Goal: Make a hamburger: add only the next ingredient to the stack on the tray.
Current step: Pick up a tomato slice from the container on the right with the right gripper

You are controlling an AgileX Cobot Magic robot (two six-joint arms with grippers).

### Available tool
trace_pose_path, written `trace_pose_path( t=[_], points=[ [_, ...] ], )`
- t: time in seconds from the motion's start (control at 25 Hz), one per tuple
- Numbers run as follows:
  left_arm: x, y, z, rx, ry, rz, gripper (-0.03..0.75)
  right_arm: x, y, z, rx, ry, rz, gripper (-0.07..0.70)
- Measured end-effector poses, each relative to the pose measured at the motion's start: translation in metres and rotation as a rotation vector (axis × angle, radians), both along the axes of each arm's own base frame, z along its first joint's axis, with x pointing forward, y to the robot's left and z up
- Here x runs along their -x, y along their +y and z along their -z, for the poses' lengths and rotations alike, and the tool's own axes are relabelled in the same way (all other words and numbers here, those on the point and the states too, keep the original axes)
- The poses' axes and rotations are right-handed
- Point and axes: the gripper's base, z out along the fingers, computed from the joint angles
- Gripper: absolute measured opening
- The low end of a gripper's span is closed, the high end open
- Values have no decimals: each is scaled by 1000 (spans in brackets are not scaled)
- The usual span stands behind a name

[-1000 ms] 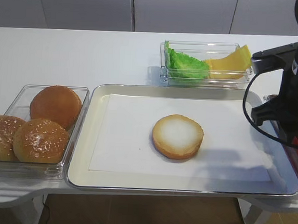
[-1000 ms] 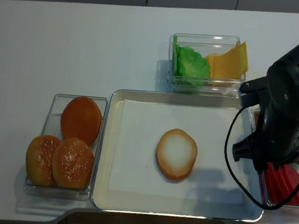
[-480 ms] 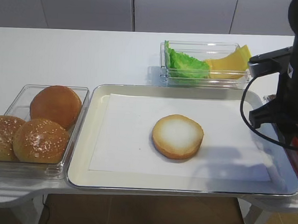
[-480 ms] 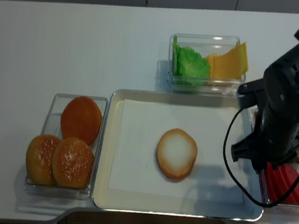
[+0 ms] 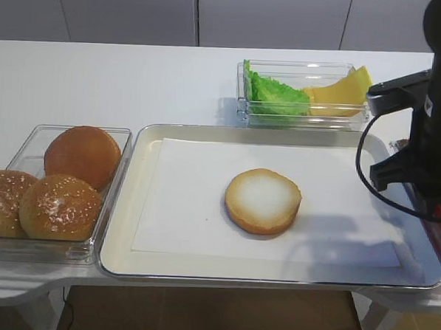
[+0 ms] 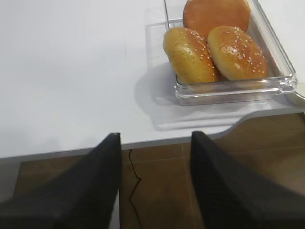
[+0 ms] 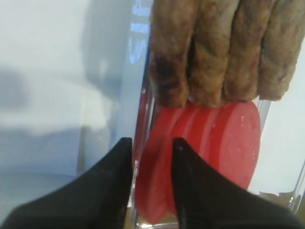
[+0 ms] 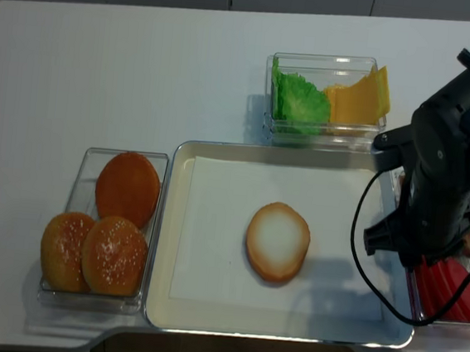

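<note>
Several red tomato slices (image 7: 224, 138) stand on edge in a clear container, below brown strips (image 7: 214, 47). My right gripper (image 7: 152, 141) reaches down into it, and the jaws are still closing around the leftmost slice (image 7: 159, 157), close to the container's clear wall (image 7: 143, 95). In the high views the right arm (image 8: 438, 187) hides the jaws above the slices (image 8: 450, 290). The bun half (image 5: 263, 200) lies cut face up on the paper-lined silver tray (image 5: 130, 204). My left gripper (image 6: 155, 138) hangs open and empty past the table's front edge.
A clear box of whole brown buns (image 5: 57, 186) sits left of the tray. Behind the tray, another clear box holds green lettuce (image 5: 276, 94) and yellow cheese (image 5: 339, 93). The right arm's black cable (image 8: 362, 238) loops over the tray's right end.
The right gripper's jaws have narrowed around the leftmost slice. The right arm shifted slightly. The bun half and the left gripper have not moved.
</note>
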Motion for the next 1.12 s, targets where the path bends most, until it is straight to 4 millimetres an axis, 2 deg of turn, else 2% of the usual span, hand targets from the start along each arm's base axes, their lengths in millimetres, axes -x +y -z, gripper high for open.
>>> trace_pose_path(
  t=[0.2, 0.48, 0.92, 1.12],
  points=[
    [0, 0, 0, 0, 0, 0, 349, -1, 0, 2, 10, 4, -1, 204],
    [0, 0, 0, 0, 0, 0, 349, -1, 0, 2, 11, 5, 4, 68],
    [0, 0, 0, 0, 0, 0, 349, 0, 0, -1, 6, -2, 6, 62],
    [0, 0, 0, 0, 0, 0, 349, 8, -2, -19, -30, -46, 16, 61]
  ],
)
